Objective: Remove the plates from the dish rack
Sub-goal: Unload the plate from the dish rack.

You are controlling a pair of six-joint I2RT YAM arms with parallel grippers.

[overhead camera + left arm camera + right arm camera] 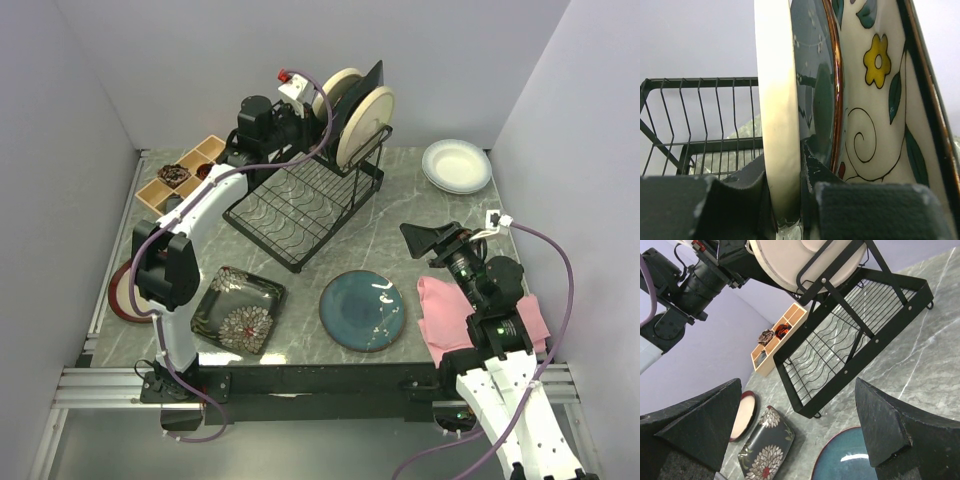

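While reaching into the upper frame of the dish rack [290, 215], pinching the rim of an upright cream plate [777, 100] between the pressed-in fingers of the left gripper [787, 200]. Hovering the right gripper [432, 238] to the right of the rack, jaws spread wide. Showing a teal plate [362, 310] and a black flowered plate [238, 310] lying flat just in front of the rack.

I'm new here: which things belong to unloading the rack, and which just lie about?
Job: black wire dish rack; cream round plates; black flowered square plate; teal round plate; white round plates.
Lying about: pink folded cloth; wooden compartment tray.
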